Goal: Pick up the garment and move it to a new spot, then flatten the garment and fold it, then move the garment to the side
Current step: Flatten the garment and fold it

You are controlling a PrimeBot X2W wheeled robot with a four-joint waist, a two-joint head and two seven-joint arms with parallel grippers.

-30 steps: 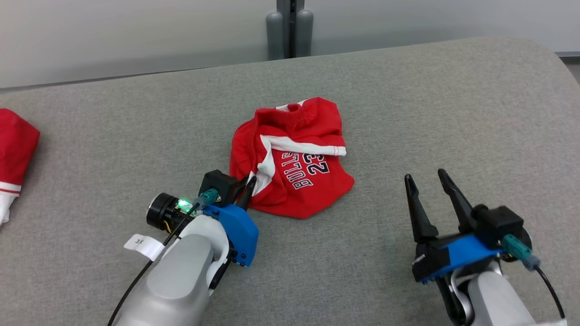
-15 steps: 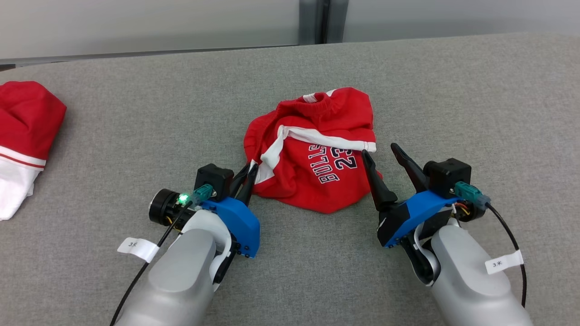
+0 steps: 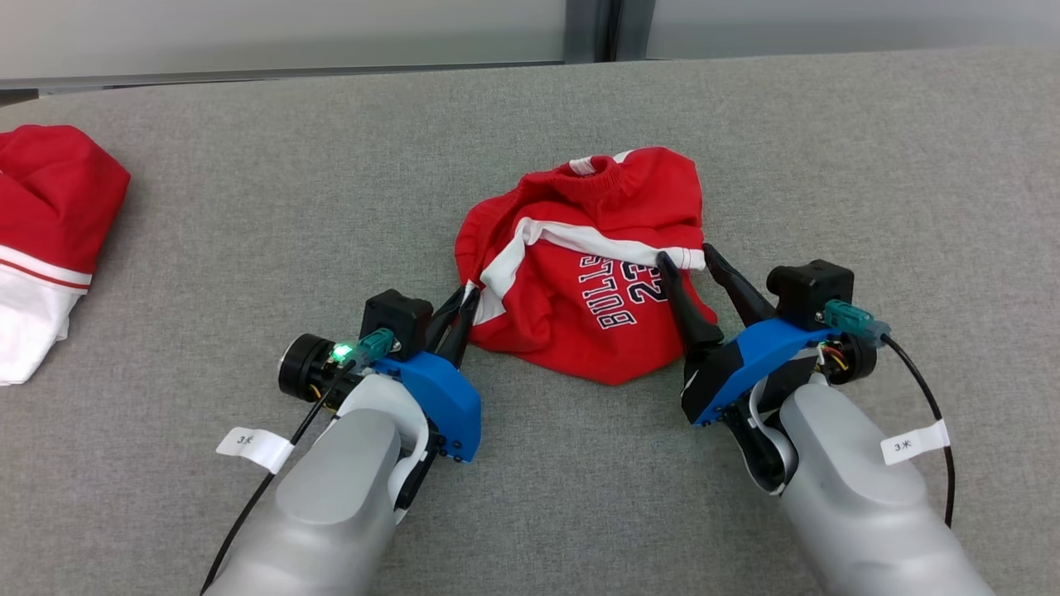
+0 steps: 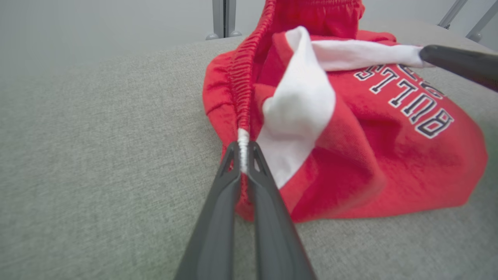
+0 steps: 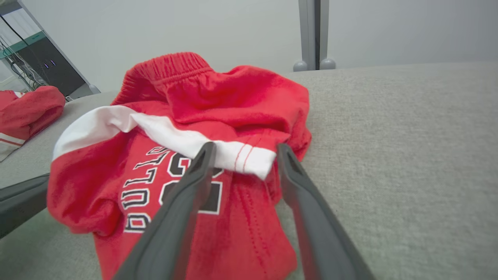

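Garment [image 3: 588,290] crumpled mid-table [image 3: 248,207], between arms.
Left gripper [image 3: 468,294] clamped on waistband edge [image 4: 243,142], garment's near-left side.
Right gripper [image 3: 685,255] jaws apart, straddling white hem corner [image 5: 249,157] at garment's right; corner lies between tips.
Judgement: closing right comes next.

Both pale forearms reach forward, side by side. The left pincer [image 3: 468,291] is clamped on the garment [image 3: 571,339]; the right pincer [image 3: 686,255] holds its fingers spread.

Grey fabric surface [image 3: 207,215], red-and-white cloth [image 3: 45,240] at left, grey post [image 3: 609,25] behind
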